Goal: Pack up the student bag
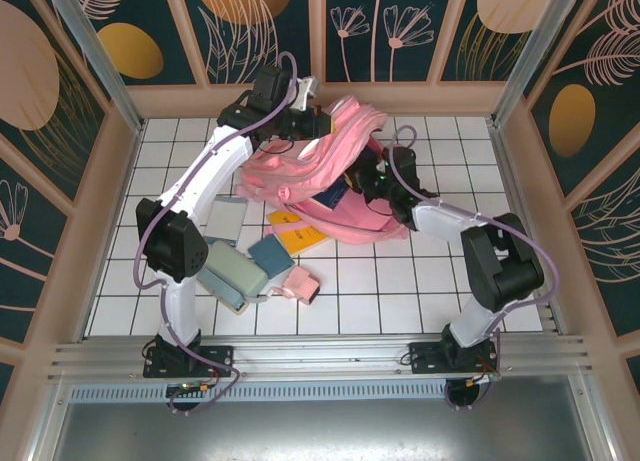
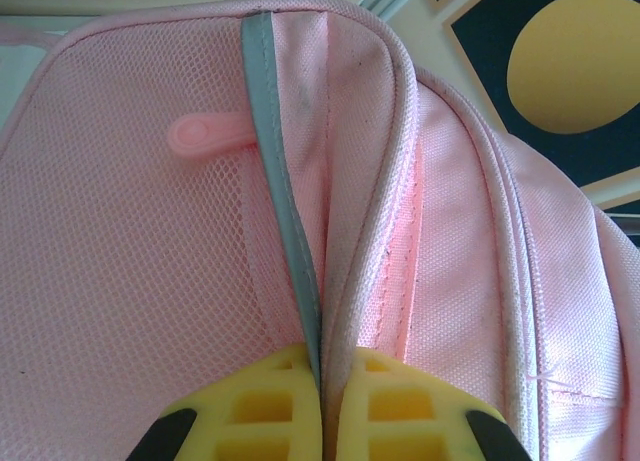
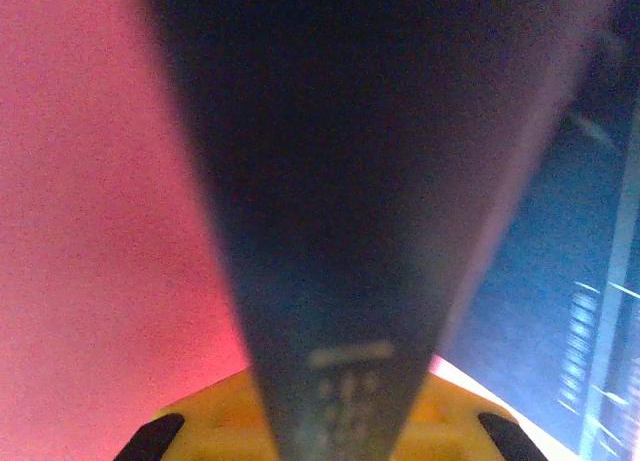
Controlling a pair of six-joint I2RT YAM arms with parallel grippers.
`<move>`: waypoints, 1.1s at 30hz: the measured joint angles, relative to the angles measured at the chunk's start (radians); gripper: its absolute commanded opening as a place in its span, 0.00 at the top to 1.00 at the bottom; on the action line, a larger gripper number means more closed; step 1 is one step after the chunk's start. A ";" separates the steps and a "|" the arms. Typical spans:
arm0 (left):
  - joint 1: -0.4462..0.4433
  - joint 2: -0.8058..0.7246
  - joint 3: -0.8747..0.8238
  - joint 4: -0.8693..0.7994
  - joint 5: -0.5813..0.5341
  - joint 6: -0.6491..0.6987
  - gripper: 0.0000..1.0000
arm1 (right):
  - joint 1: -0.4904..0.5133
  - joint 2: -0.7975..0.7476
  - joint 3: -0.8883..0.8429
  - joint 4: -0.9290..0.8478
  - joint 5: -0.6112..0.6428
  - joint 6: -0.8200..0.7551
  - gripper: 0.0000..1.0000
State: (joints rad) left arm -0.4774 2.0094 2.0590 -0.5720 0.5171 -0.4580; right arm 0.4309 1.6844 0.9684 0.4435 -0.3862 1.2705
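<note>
White-and-black left arm stretches far forward, its yellow-padded left gripper pinched closed on a pink fabric backpack seam. Right arm bends leftward, its right gripper clamping a dark flat item.

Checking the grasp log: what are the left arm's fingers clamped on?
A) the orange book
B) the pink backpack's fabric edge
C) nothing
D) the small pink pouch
B: the left wrist view shows the yellow fingers pinching the student bag's pink seam and grey strip between them.
</note>
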 measured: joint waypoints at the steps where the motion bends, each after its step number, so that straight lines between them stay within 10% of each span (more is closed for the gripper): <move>1: 0.001 -0.001 0.000 0.000 0.000 -0.001 1.00 | 0.006 0.018 0.029 -0.012 0.004 -0.009 1.00; 18: 0.027 -0.041 -0.004 0.013 0.028 -0.049 1.00 | 0.050 0.334 0.412 -0.382 0.101 -0.169 0.95; 28: 0.042 -0.023 0.001 0.074 -0.011 -0.082 1.00 | 0.047 0.711 1.017 -0.509 0.014 -0.264 0.48; 33: 0.065 0.012 0.019 0.092 -0.009 -0.105 1.00 | 0.037 0.665 0.943 -0.554 0.012 -0.356 0.33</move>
State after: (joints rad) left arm -0.4126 2.0212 2.0785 -0.4805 0.5079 -0.5629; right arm 0.4679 2.3489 1.9118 -0.1101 -0.3744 0.9142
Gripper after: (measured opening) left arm 0.061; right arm 0.613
